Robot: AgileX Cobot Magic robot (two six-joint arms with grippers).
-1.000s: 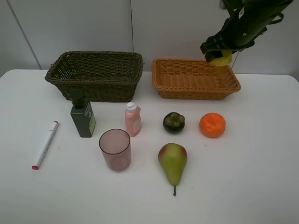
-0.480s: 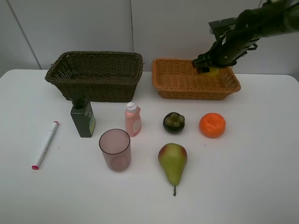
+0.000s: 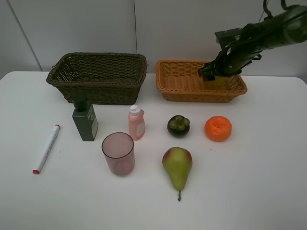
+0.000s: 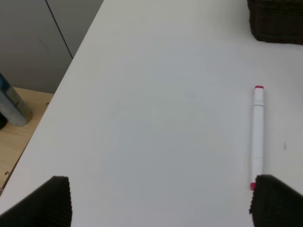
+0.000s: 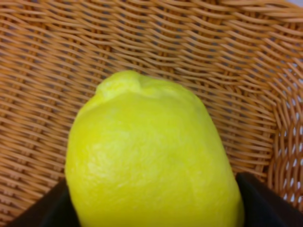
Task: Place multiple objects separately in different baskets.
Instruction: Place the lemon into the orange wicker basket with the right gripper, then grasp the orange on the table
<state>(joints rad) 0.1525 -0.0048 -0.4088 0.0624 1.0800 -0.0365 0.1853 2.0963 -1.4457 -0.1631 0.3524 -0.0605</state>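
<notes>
Right wrist view: the right gripper [image 3: 211,73] is clamped on the yellow lemon [image 5: 151,156], within the light orange-tan basket [image 3: 201,96].
The left gripper [image 4: 161,201] gapes wide and holds nothing above the white table [image 3: 249,182], near the white red-tipped marker [image 4: 258,135]. A pale wall stands behind. Whether the lemon touches the basket floor is hidden.
</notes>
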